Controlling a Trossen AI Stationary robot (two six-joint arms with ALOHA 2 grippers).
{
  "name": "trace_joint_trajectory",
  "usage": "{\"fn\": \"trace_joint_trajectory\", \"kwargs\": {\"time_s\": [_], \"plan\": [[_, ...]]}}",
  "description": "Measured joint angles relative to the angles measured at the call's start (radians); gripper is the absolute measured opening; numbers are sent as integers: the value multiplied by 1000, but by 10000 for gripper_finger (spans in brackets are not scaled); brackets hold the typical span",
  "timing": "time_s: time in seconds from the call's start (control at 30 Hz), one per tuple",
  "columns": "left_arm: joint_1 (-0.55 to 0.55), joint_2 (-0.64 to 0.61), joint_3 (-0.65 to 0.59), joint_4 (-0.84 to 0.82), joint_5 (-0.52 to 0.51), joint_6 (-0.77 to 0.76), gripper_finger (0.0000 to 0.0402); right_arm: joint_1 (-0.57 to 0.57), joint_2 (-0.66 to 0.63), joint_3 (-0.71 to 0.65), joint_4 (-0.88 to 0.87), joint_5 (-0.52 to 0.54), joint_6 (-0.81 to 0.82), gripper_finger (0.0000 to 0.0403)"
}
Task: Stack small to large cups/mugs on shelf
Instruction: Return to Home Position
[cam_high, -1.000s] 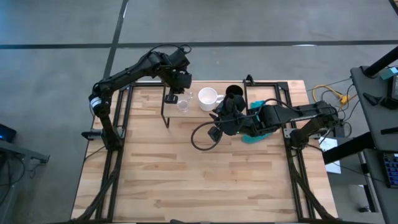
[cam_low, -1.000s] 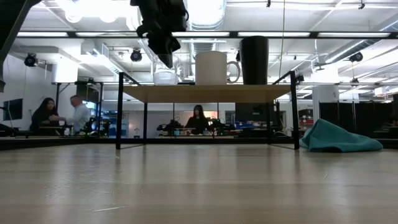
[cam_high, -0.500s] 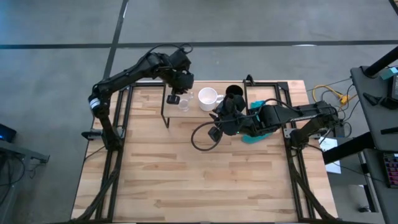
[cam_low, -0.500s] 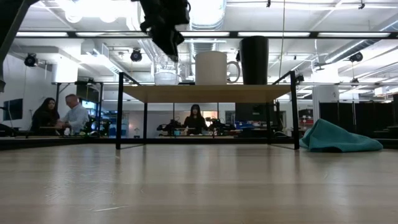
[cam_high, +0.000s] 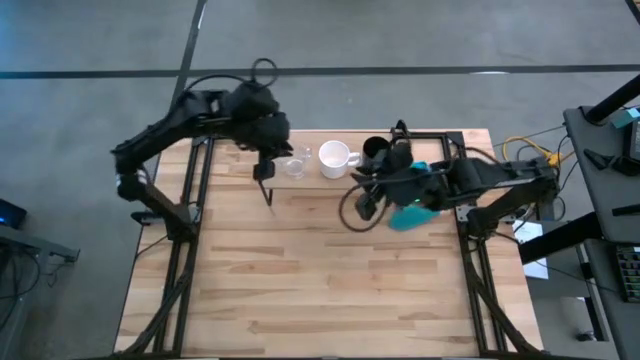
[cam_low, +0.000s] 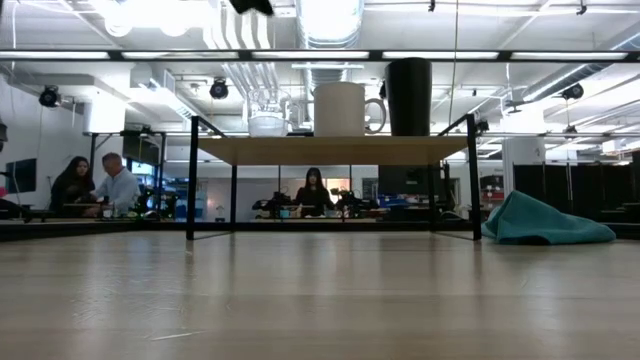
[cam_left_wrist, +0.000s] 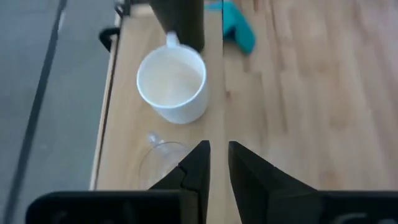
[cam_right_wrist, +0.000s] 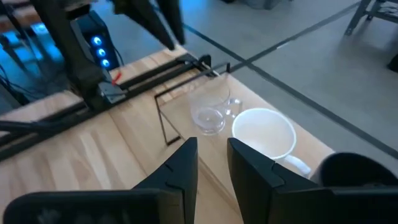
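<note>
On the shelf (cam_low: 330, 150) at the table's far side three vessels stand upright on their bases in a row: the clear glass cup (cam_high: 295, 166) (cam_low: 267, 118), the white mug (cam_high: 334, 158) (cam_low: 340, 108) and the black cup (cam_high: 376, 150) (cam_low: 409, 96). My left gripper (cam_high: 264, 170) (cam_left_wrist: 218, 149) hangs high above the shelf's left end, beside the glass cup (cam_left_wrist: 163, 163), with a narrow gap between its fingers and empty. My right gripper (cam_high: 363, 203) (cam_right_wrist: 212, 144) hovers on the near side of the shelf, facing the cups, narrowly open and empty.
A teal cloth (cam_high: 405, 217) (cam_low: 545, 220) lies on the tabletop to the right of the shelf, under my right arm. A black cable loops below my right gripper (cam_high: 350, 212). People sit in the room beyond the table (cam_low: 100, 185).
My left gripper has risen from just over the glass cup, almost leaving the low view. My right gripper has shifted a little toward the table's right edge. The three vessels have stayed in place on the shelf.
</note>
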Motion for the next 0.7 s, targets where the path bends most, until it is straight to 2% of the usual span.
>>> {"fn": "trace_joint_trajectory", "kwargs": {"time_s": [0.3,0.5,0.7], "plan": [[-18,-135,-10,12,0,-350,44,1,-94,0,-1,-3,6,82],[-18,-178,-14,28,0,-395,44,7,-154,0,-14,-116,-14,82],[-18,-217,-41,35,2,-448,44,43,-227,0,-90,-99,-17,82]]}}
